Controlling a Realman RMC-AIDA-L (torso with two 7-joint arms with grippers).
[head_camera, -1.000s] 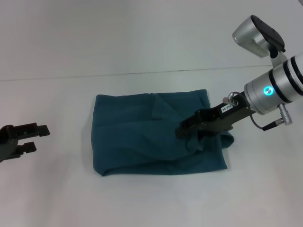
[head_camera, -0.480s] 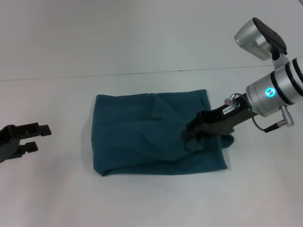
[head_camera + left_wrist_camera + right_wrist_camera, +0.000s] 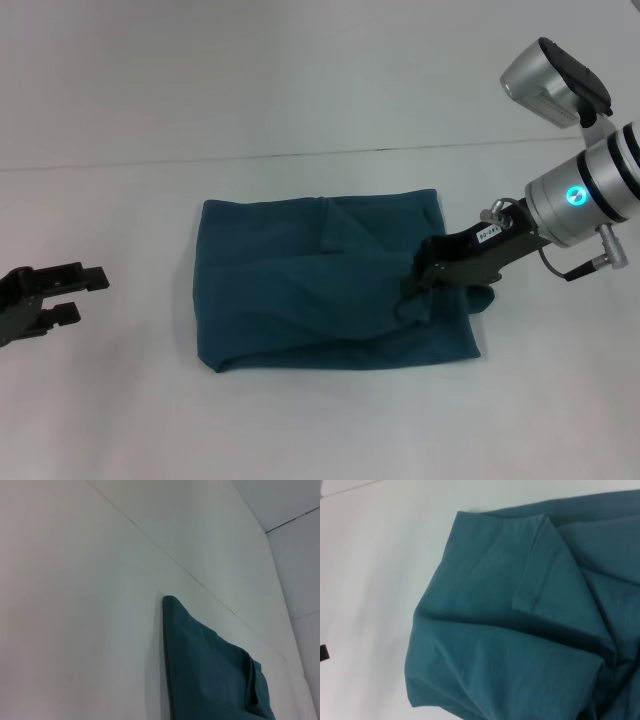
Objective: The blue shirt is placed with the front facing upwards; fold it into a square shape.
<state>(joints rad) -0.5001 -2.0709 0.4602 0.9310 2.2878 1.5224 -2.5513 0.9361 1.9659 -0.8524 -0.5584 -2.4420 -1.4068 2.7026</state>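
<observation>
At the shirt's (image 3: 320,285) right edge, my right gripper (image 3: 415,290) looks clamped on bunched cloth; I should pull level. My left gripper (image 3: 75,292), well left of it, idles wide open.

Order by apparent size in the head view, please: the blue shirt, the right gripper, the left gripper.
1. The blue shirt, clearly the largest.
2. The right gripper, over the shirt's right part.
3. The left gripper, partly cut by the picture's edge, so ranks two and three are unsure.
</observation>
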